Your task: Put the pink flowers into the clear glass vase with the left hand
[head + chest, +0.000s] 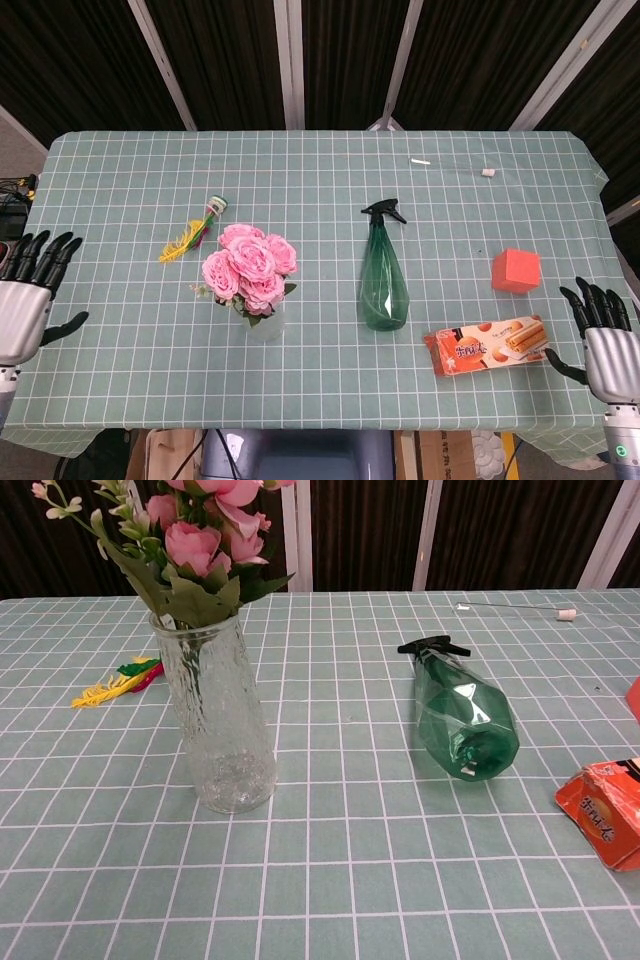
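— on the table (120,180), where are the pink flowers (248,270) at this moment?

— they stand in the clear glass vase (214,725), stems down inside the glass, the blooms and green leaves above the rim. the vase is upright on the green checked cloth, left of the middle.

— and your left hand (28,295)?

— it is at the far left edge of the table in the head view, well apart from the vase. the fingers are spread and point up, the thumb is out to the side, and it holds nothing. the chest view does not show it.

— your right hand (603,335)?

— at the right edge, near the front corner. the fingers are also apart and it is holding nothing. it is just beside the orange snack packet (487,346), but i cannot tell if the thumb touches it.

— what else is there?

— a green spray bottle (382,272) lies on its side to the right of the vase, black nozzle toward the far side. an orange cube (516,270) sits further right, behind the packet. a small yellow and red feathered thing (195,234) lies behind the vase to the left. near the far edge is a thin rod with a white tip (487,172).
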### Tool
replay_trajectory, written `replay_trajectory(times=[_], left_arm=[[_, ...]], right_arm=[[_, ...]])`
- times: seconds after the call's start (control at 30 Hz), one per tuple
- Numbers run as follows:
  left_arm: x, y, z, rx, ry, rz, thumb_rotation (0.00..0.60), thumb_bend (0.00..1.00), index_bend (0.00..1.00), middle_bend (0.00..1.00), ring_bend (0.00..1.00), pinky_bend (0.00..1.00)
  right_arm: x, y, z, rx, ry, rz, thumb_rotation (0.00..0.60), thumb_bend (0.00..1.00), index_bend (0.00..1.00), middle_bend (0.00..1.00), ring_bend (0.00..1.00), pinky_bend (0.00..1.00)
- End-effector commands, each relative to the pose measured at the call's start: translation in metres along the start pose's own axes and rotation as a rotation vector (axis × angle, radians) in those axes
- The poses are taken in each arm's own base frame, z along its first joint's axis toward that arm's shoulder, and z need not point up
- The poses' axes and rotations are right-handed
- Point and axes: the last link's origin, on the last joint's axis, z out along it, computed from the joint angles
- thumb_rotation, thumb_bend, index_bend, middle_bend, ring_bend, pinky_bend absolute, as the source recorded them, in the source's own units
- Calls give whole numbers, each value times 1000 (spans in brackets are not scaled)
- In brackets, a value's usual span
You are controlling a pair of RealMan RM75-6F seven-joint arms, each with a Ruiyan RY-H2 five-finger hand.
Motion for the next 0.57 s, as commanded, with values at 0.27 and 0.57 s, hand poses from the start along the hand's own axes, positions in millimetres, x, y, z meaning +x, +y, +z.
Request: replay_trajectory(times=[0.27, 0.57], left_arm=[[-37, -63, -56, 231, -90, -182, 600, 154, 69, 56, 0, 37], [-36, -63, -54, 190, -50, -210, 600, 154, 71, 56, 0, 37]], right_arm=[[5, 4, -3, 38, -8, -4, 600, 229, 143, 26, 10, 0], [0, -2, 1, 29, 7, -12, 600, 229, 143, 26, 10, 0]])
